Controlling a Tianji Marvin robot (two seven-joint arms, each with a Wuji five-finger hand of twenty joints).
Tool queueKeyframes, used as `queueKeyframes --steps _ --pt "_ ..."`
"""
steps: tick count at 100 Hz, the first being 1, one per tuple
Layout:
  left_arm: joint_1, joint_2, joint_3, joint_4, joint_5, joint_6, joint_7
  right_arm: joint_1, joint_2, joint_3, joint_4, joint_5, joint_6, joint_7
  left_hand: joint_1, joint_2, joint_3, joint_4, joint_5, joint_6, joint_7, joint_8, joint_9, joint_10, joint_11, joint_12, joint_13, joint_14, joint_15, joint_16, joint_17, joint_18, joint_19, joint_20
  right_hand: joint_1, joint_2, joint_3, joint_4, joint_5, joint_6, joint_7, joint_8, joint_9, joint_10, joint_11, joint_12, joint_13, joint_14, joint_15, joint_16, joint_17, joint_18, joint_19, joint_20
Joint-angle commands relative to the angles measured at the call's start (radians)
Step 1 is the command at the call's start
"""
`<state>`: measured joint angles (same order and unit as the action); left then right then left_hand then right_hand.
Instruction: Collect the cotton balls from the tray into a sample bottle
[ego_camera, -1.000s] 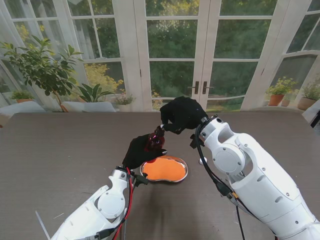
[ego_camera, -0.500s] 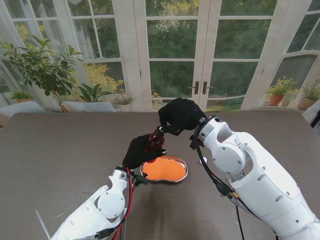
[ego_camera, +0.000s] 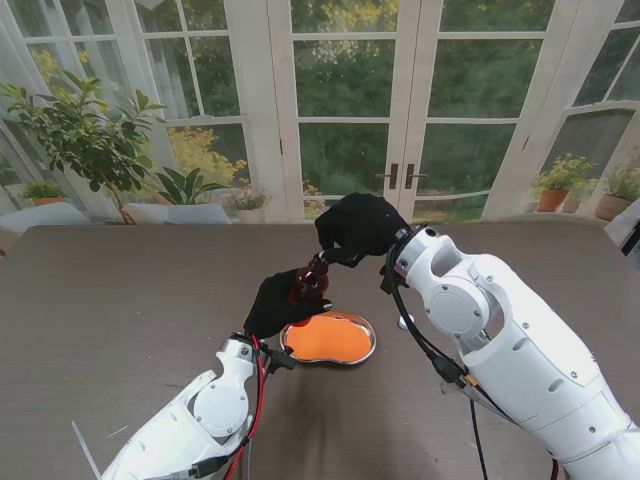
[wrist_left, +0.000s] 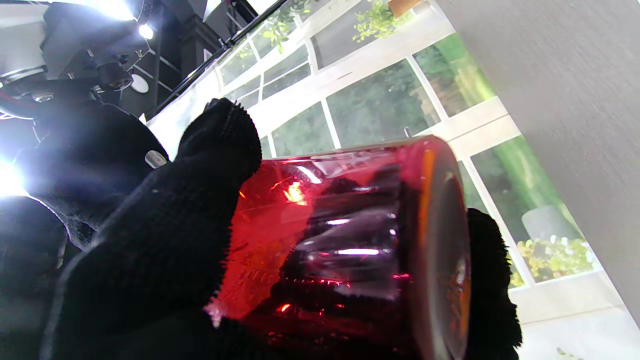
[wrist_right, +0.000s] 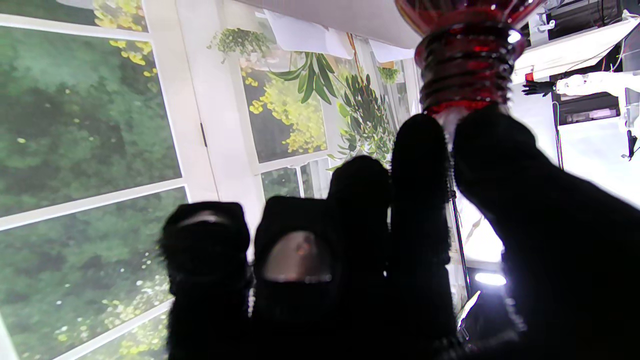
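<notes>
The left hand (ego_camera: 272, 303), in a black knit glove, is clenched around a translucent red glass sample bottle (ego_camera: 308, 283), holding it tilted above the tabletop (ego_camera: 120, 300) at the far-left rim of the kidney-shaped steel tray with an orange liner (ego_camera: 330, 339). The right hand (ego_camera: 362, 226), also gloved, pinches something pale at the bottle's threaded neck (wrist_right: 467, 60); the right wrist view shows a white scrap between fingertips (wrist_right: 420, 150) and thumb, likely a cotton ball, though I cannot be sure. To do this well, the mouth should stay steady and tipped toward the right hand, and the pinch should open only once the ball is past the rim. No cotton balls are discernible on the tray. A small white object (ego_camera: 405, 322) lies just right of the tray. Open tabletop lies on both sides, well clear of its edges.
</notes>
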<state>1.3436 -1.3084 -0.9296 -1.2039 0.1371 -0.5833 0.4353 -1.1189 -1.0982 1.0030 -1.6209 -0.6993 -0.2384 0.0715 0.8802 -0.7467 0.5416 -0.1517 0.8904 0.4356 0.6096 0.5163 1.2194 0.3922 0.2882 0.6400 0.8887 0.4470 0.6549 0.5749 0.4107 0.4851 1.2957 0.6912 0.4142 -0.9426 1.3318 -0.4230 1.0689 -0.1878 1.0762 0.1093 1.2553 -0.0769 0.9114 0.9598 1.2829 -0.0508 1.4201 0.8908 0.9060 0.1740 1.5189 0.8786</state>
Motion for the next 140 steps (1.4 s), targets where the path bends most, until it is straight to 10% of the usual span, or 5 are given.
queueKeyframes --steps 1,140 --pt "-0.004 -0.002 -0.003 -0.003 0.014 -0.007 -0.016 0.002 0.003 -0.004 0.005 -0.007 -0.006 0.026 0.158 0.222 0.297 -0.027 0.178 -0.340 0.124 0.002 0.092 -0.162 0.029 -0.002 0.015 -0.050 0.009 0.004 -0.009 -0.048 0.040 0.012 0.015 0.018 0.006 0.028 -0.005 0.014 0.002 0.018 0.030 -0.011 -0.001 0.017 0.036 -0.034 0.022 0.006 0.002 -0.008 0.046 -0.001" --pt "-0.007 -0.005 0.002 0.005 0.020 -0.017 -0.007 0.042 0.020 -0.027 -0.001 -0.053 -0.022 0.098 0.158 0.222 0.297 -0.028 0.178 -0.339 0.124 0.003 0.091 -0.161 0.029 -0.002 0.015 -0.050 0.010 0.004 -0.008 -0.050 0.041 0.012 -0.020 0.065 -0.005 0.040 -0.128 0.080 -0.131 0.027 -0.084 -0.009 -0.095 -0.041 0.037 -0.051 -0.106 -0.038 -0.052 -0.028 0.000 0.002"
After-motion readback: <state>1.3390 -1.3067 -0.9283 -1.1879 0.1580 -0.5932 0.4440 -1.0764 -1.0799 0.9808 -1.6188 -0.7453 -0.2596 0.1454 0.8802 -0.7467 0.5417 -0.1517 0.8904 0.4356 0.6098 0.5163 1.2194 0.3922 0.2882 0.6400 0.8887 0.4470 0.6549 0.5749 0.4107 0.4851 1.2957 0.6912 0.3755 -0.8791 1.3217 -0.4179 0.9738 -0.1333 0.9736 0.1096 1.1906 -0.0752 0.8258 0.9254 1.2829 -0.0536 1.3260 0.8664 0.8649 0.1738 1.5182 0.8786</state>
